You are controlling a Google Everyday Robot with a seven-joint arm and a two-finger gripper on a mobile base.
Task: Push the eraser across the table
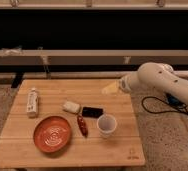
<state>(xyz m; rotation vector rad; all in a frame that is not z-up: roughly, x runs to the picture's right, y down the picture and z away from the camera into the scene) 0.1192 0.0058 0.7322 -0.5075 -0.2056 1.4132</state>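
The eraser [92,112], a small flat black block, lies near the middle of the light wooden slatted table [62,90]. It sits between a pale cream block [71,106] on its left and a white cup [107,125] to its front right. My gripper [110,88] is at the end of the white arm [159,80], over the table's far right edge, well behind and to the right of the eraser. It touches nothing that I can see.
A red oblong object [81,125] lies in front of the eraser. An orange plate [52,134] sits front left. A white bottle [32,102] lies at the left edge. A black cable [159,107] runs on the floor to the right.
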